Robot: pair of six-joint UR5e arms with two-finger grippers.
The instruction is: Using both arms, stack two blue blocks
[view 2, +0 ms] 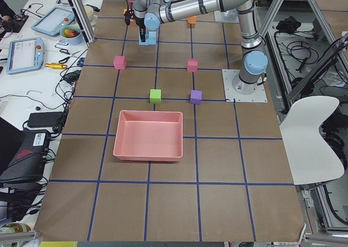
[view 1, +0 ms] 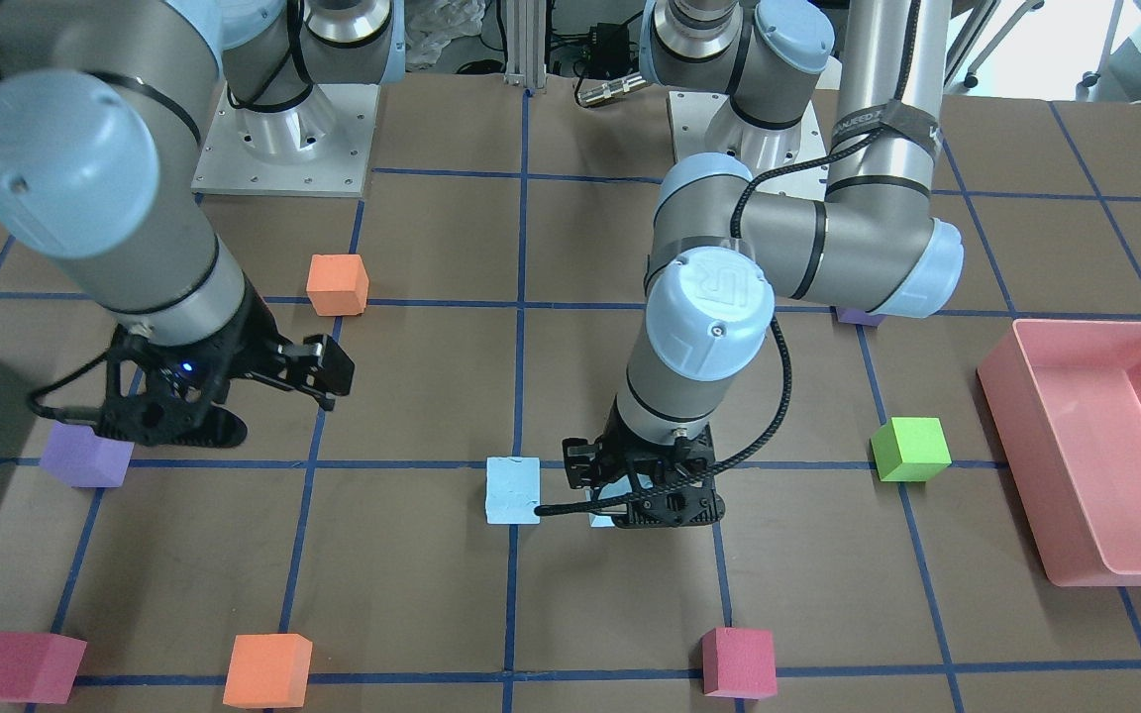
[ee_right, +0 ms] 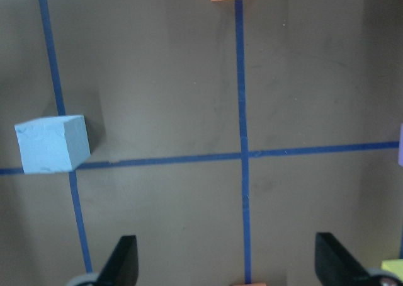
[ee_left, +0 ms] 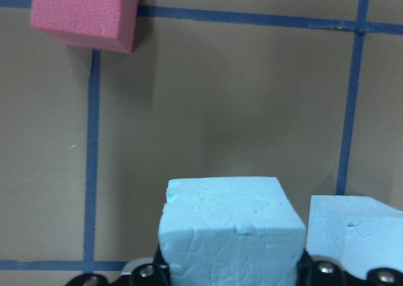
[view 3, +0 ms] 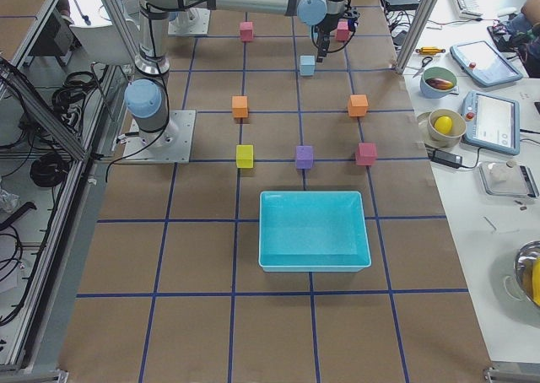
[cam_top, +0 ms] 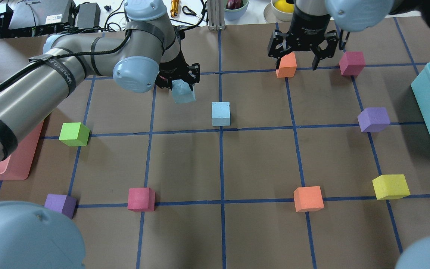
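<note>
The left gripper [cam_top: 182,86] is clamped on the held blue block [ee_left: 230,235], with its fingers against two opposite faces. The cube is well clear of the paper. Just beside it, toward the table's middle, the free blue block [cam_top: 221,114] sits alone on the brown paper table [cam_top: 259,160], apart from the held one and close to a blue tape crossing. Both are pale sky-blue foam with dented, crinkled faces and roughened top edges.

Ahead of this gripper a red cube [ee_left: 85,12] lies at another tape crossing, with bare paper between. Well out on this arm's outer side, past a green cube [cam_top: 74,134], stands the pink bin [view 2: 148,113], which shows only its own floor.

Across the table, well apart from both blue blocks, the right gripper [cam_top: 298,65] hangs with its jaws spread wide and holds nothing. An orange cube [cam_top: 286,65] sits just beside its fingers, near the table's far edge. Farther out on that arm's outer side is the teal bin [view 3: 312,196], which also shows only its floor.
</note>
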